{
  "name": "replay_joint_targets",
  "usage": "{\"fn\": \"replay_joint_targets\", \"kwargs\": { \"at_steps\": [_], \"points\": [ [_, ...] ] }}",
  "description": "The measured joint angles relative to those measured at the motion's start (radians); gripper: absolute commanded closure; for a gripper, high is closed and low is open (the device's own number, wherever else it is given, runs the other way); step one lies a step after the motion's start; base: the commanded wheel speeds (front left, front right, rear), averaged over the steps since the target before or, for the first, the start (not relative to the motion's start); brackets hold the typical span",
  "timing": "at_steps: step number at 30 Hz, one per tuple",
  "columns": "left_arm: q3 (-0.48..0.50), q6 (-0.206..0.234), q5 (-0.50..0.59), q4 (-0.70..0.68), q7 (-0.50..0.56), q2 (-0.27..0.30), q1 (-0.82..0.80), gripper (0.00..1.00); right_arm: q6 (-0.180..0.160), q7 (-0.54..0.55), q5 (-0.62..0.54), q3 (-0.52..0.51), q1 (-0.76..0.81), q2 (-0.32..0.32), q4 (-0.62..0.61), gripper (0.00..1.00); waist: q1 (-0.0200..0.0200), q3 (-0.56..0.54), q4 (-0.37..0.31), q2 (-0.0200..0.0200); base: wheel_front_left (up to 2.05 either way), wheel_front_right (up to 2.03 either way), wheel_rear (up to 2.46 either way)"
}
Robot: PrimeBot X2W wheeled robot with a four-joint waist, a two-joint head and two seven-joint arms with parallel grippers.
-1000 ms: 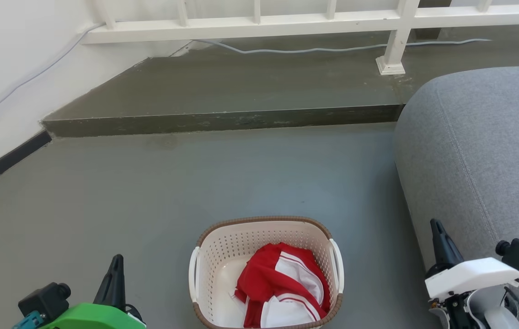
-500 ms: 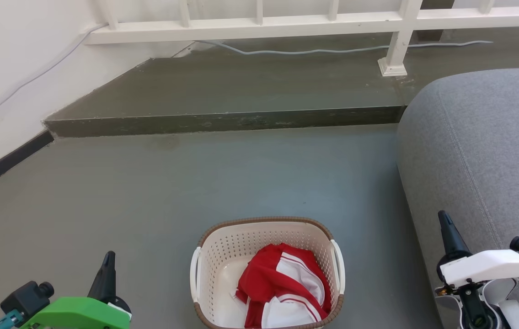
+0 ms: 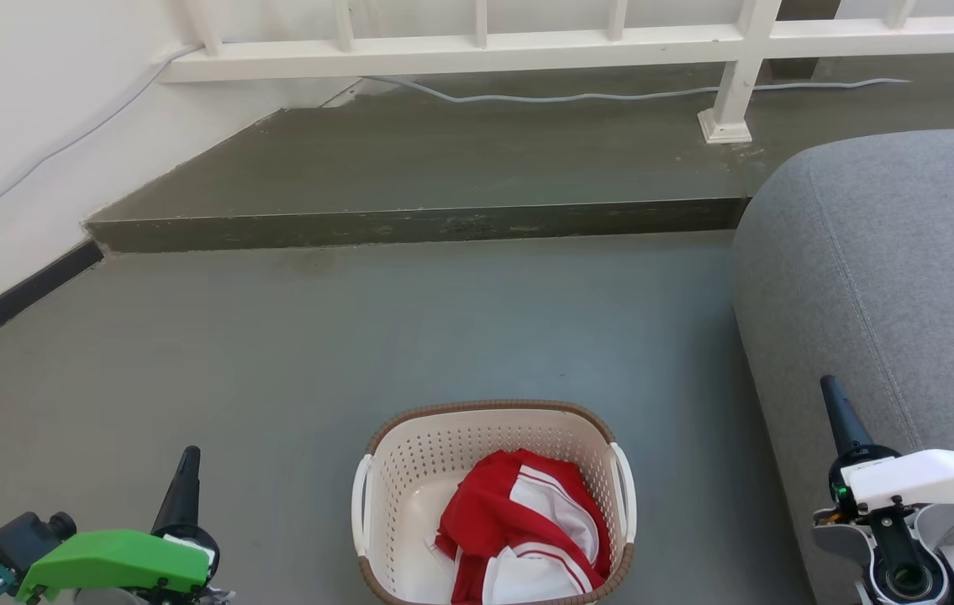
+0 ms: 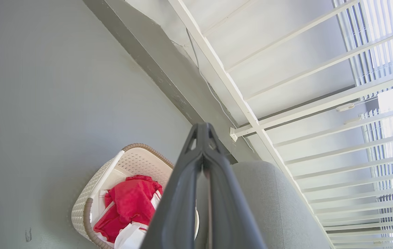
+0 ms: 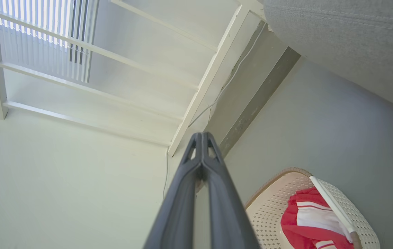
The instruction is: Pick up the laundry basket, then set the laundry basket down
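Note:
The laundry basket [image 3: 418, 454], cream and perforated with a brown rim and white side handles, stands on the grey floor at the bottom middle of the head view, holding red and white clothes [image 3: 523, 525]. My left gripper [image 3: 187, 460] hovers well to its left, fingers pressed together and empty. Off to the basket's right, beside the sofa, my right gripper [image 3: 830, 393] is likewise shut on nothing. The basket [image 4: 132, 162] lies low left of the shut fingertips [image 4: 201, 129] in the left wrist view. In the right wrist view the basket [image 5: 272, 204] sits low right of the shut fingertips [image 5: 201, 138].
A grey sofa [image 3: 897, 260] fills the right side, close to my right arm. A dark raised step [image 3: 409, 223] crosses behind the basket, with a white railing [image 3: 527, 38] and a loose cable [image 3: 577, 94] above. A white wall [image 3: 6, 143] runs along the left.
Both grippers have spread outward from the basket: the left one to the left, the right one up and right toward the sofa. The basket has stayed put.

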Motion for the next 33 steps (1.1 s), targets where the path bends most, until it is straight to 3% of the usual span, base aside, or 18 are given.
{"fn": "replay_joint_targets", "kwargs": {
  "at_steps": [33],
  "points": [
    [0.103,-0.088,-0.449,0.069,0.089,-0.016,-0.070,1.00,0.082,0.096,0.435,-0.115,-0.062,0.019,0.035,1.00,0.0000,-0.008,0.013,0.0000,0.00,0.00,0.00]
  ]
}}
